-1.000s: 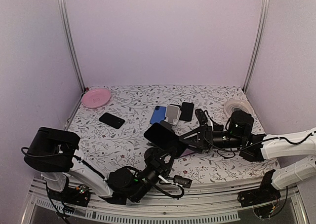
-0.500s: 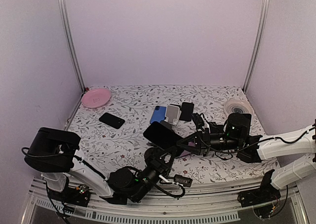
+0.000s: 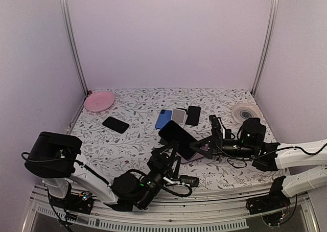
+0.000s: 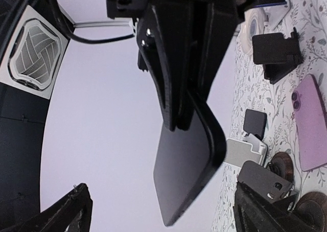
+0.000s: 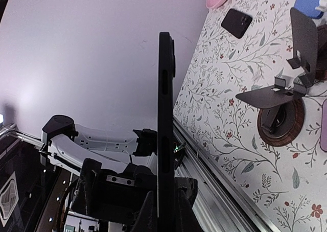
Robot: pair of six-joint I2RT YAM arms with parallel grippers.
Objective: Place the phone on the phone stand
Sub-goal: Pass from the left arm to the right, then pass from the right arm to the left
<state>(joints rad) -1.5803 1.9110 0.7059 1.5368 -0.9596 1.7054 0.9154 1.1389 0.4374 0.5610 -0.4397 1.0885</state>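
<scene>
A black phone (image 3: 178,136) hangs tilted above the table's front middle, and my right gripper (image 3: 198,150) is shut on its right end. In the right wrist view the phone (image 5: 165,114) stands edge-on between the shut fingers of the right gripper (image 5: 165,196). My left gripper (image 3: 166,154) sits just below and left of the phone, open and apart from it. From the left wrist the phone (image 4: 186,176) floats between the spread fingers of the left gripper (image 4: 159,196). A black phone stand (image 5: 268,95) on a round wooden base rests on the table beyond the phone; in the top view it is hidden.
A grey stand (image 3: 179,114), a blue phone (image 3: 163,119) and a black phone (image 3: 193,115) lie at mid table. Another black phone (image 3: 115,124) lies left, a pink plate (image 3: 99,100) back left, a white roll (image 3: 244,111) back right. A purple phone (image 4: 309,122) lies under the arms.
My right gripper closed on the phone's right end, then my left gripper opened and let go. The phone has shifted a little to the right with the right arm.
</scene>
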